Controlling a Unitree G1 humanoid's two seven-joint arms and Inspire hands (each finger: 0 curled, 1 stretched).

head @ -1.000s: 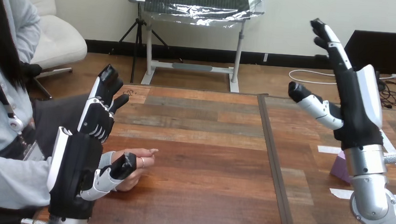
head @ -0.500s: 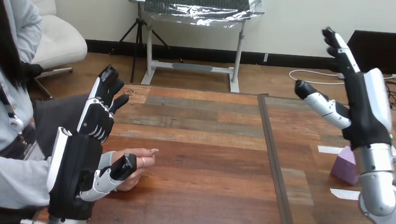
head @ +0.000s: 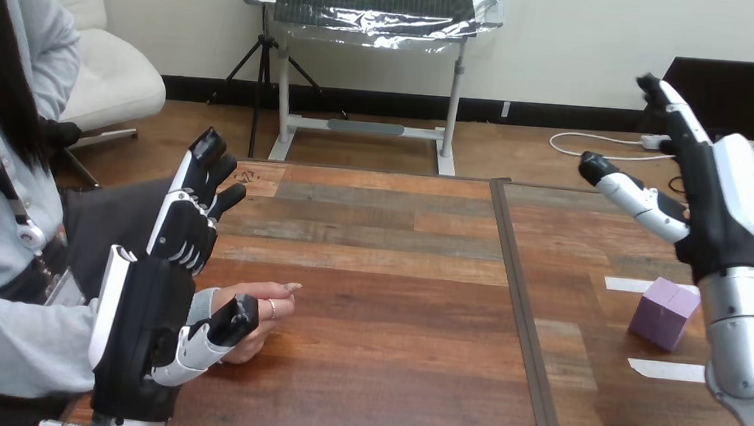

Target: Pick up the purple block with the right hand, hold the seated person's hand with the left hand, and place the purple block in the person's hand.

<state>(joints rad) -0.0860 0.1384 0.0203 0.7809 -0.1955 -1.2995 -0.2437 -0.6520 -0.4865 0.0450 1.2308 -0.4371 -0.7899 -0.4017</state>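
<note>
The purple block (head: 664,313) sits untouched on the surface (head: 399,275). The right hand (head: 718,222) hangs above it, fingers (head: 673,103) straight and spread, holding nothing. Well left of the block, the person's hand (head: 264,310) rests on the surface with the left hand (head: 145,322) beside it, fingers straight. I cannot tell whether its thumb touches. A slanted descent could clip the block's corner and skid it away, and a hard left squeeze could pinch. The block and the tape strips (head: 665,369) near it show no readable writing.
</note>
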